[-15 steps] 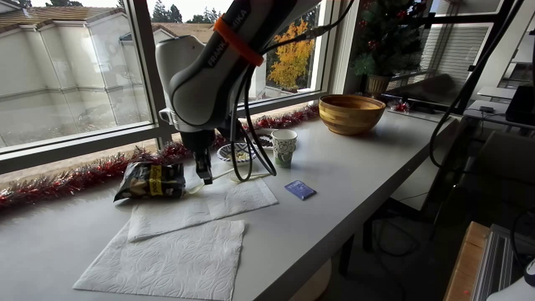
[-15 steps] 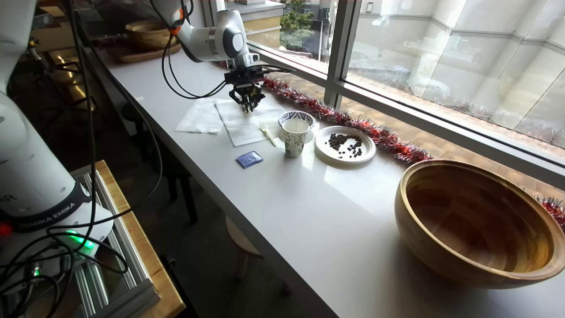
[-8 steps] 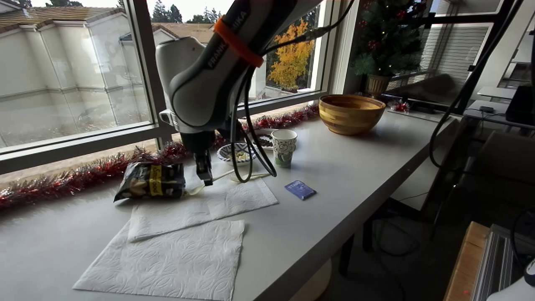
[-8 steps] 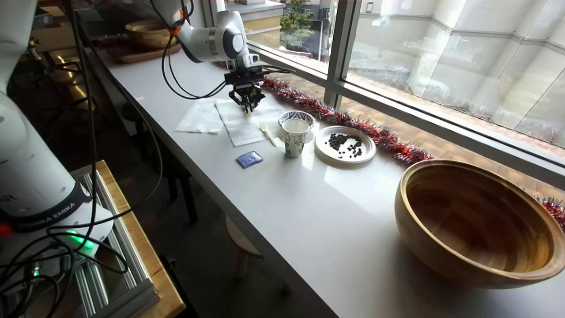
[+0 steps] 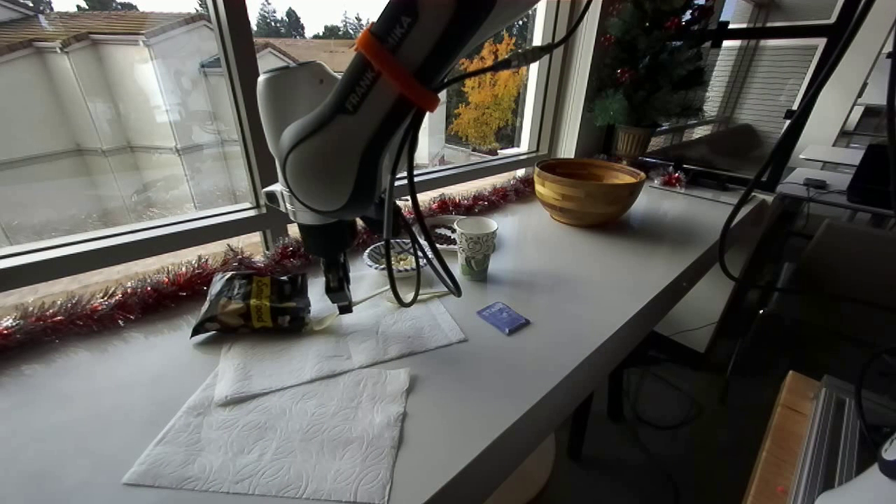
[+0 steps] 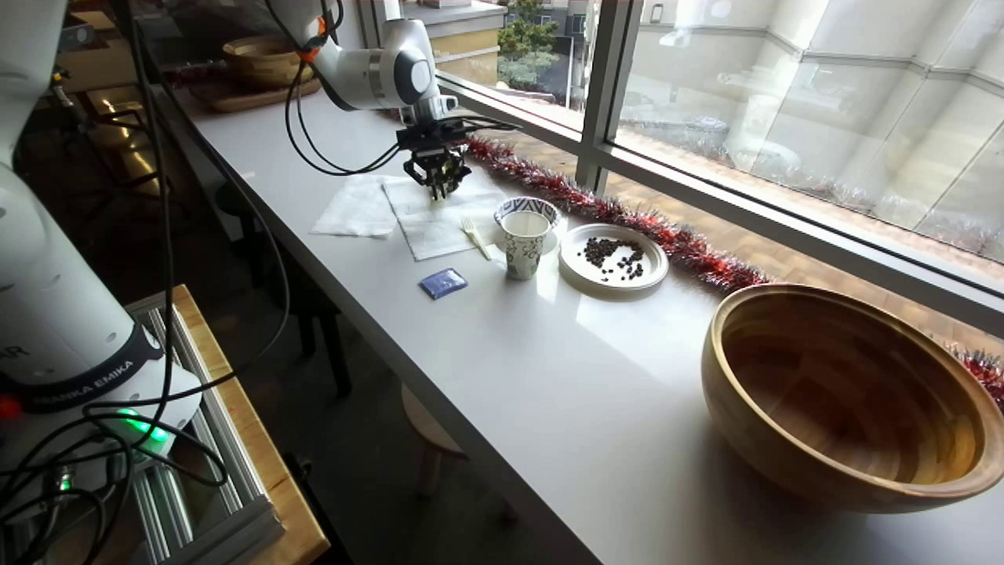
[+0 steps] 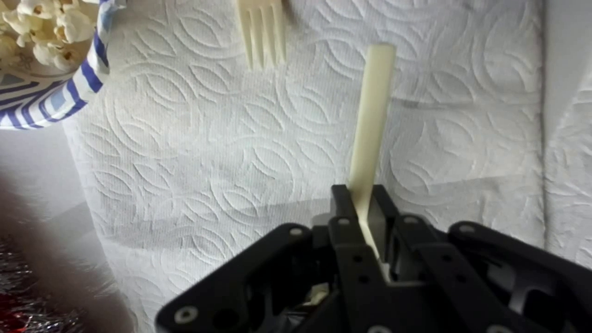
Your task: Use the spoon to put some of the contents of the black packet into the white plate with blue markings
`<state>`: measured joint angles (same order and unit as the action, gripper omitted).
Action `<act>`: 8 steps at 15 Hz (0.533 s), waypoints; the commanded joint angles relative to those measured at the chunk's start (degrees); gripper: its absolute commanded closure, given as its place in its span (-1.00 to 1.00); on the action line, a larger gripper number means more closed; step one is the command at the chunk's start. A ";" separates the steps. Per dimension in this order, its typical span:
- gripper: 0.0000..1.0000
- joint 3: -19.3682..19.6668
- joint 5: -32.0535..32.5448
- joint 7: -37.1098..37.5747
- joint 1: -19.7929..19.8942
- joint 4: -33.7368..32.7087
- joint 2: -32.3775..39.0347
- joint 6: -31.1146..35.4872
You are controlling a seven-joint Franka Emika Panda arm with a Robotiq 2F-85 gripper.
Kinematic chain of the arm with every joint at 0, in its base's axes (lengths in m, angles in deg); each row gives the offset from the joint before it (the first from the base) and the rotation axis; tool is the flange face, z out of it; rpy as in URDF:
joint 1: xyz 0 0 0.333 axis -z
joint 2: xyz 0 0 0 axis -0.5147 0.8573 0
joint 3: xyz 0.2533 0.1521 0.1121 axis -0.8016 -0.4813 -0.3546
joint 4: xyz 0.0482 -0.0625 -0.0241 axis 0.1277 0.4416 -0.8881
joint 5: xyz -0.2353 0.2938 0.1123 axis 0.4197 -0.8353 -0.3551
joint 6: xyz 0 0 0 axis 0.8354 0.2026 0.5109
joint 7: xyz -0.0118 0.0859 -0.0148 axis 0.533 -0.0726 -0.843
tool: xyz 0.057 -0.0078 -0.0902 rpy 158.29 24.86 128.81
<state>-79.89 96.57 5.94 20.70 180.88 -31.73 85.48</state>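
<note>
Daylight from the window [image 6: 784, 118] glares on the table [image 6: 596, 329] in an exterior view; the floor [image 6: 353, 479] is dim in both exterior views. A brownish shape [image 7: 60, 249] blurs at the wrist view's lower left.

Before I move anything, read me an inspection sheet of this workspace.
Surface: white table, paper towels laid on it.
Job's things: spoon, its bowl end beside the black packet, contact unclear; white plate with blue markings, holding popcorn.
Clutter: fork, paper cup, purple packet, plate of dark pieces, large wooden bowl.
Claw: clamped on the spoon's handle.
Cables: loops hang from the arm; snags, nothing seen.
Surroundings: window with red tinsel along it, Christmas tree beyond the large wooden bowl.
</note>
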 commanded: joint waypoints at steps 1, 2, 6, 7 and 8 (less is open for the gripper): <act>0.93 -0.60 -0.47 -1.18 1.21 0.21 0.33 0.93; 0.93 -0.41 -0.25 -0.99 1.26 0.18 0.43 1.38; 0.93 -1.47 -1.32 -2.52 2.69 0.05 1.22 3.43; 0.93 -1.67 -1.39 -2.89 2.92 0.08 1.38 3.97; 0.93 -1.81 -1.39 -3.13 3.09 0.09 1.46 4.33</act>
<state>-80.25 96.51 5.11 22.32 180.83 -30.81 88.00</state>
